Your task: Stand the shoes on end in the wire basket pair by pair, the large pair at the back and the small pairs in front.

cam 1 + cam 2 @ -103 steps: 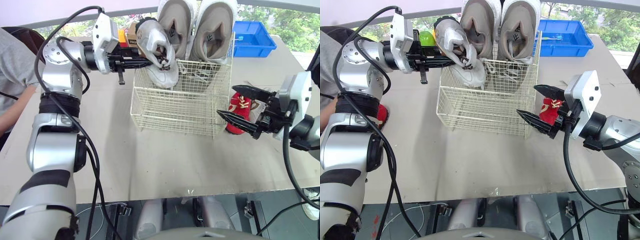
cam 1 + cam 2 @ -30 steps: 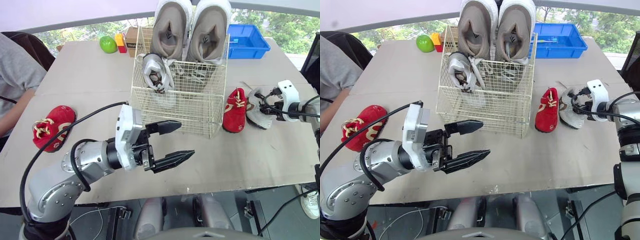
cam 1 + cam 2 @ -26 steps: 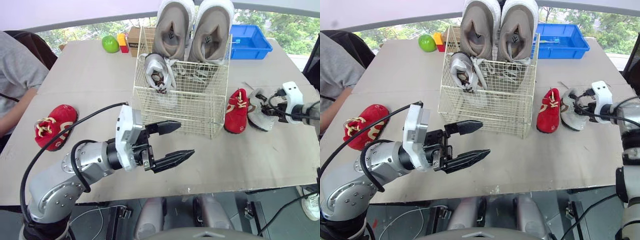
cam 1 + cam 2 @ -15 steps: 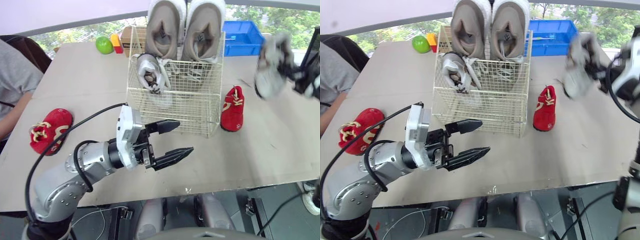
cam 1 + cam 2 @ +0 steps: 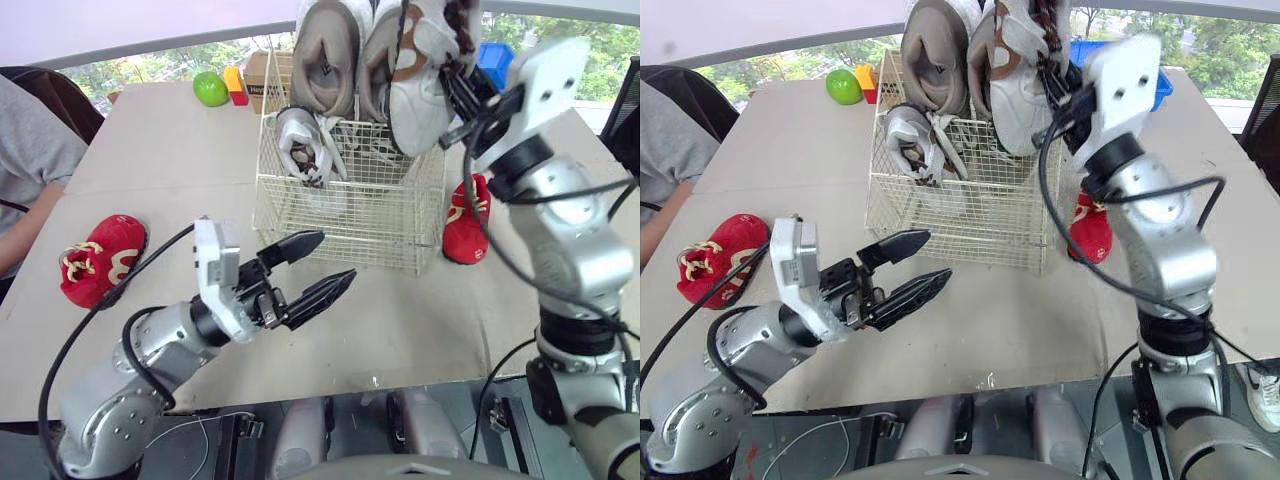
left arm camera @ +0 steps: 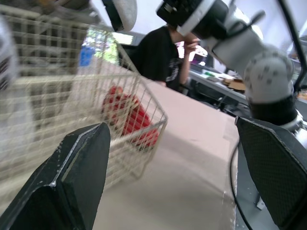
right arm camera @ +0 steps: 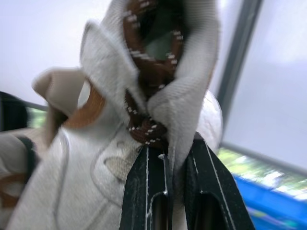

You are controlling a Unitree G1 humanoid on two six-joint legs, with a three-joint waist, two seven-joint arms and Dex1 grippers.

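Now the right gripper (image 7: 165, 153), clamped on the white sneaker (image 5: 420, 80), has lifted it from the desk (image 5: 180, 150) above the wire basket (image 5: 350, 215), ready for lowering.

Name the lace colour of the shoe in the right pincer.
Brown laces flecked with white on the white shoe; best in the right wrist view.
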